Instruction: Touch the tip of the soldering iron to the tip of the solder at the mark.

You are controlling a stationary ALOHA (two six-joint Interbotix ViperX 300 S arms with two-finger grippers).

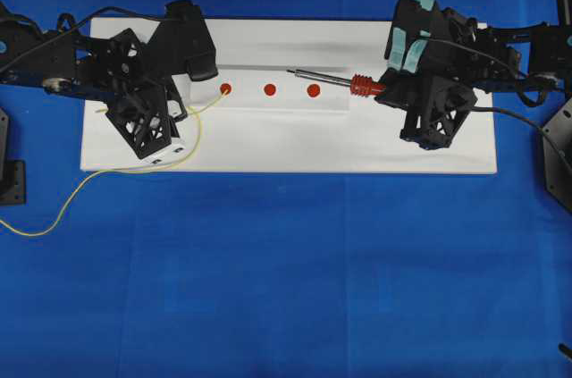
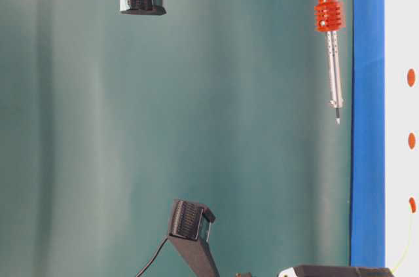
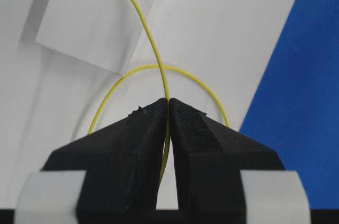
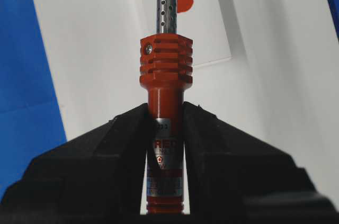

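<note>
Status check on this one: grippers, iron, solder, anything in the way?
Left gripper shut on solder, tip at the left red mark. Right gripper shut on soldering iron, tip short of it. Path open.

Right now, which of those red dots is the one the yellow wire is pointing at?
Look at the white board on the blue cloth; three red dots run along its middle. The solder tip rests on the left red dot, nearest the left gripper, farthest from the soldering iron.

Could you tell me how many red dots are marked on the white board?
3, in a row: left dot at the solder tip, middle dot, right dot near the soldering iron.
</note>
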